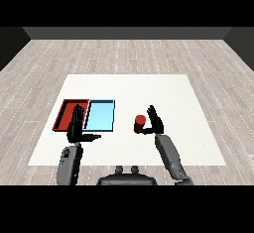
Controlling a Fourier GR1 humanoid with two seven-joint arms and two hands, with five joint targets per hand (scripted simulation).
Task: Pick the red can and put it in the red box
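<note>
A light blue tray (100, 116) lies flat on the white table (149, 90), toward its left half and about midway between the front and back edges (its long sides run away from the viewer). Around the table spreads a grey plank floor (124, 53).

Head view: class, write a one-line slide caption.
Right hand open beside the red can; left hand open over the red tray.

Even, soft light

We see the white table (173, 108) bright, the floor (124, 53) duller, the far wall (127, 32) dark.
</note>
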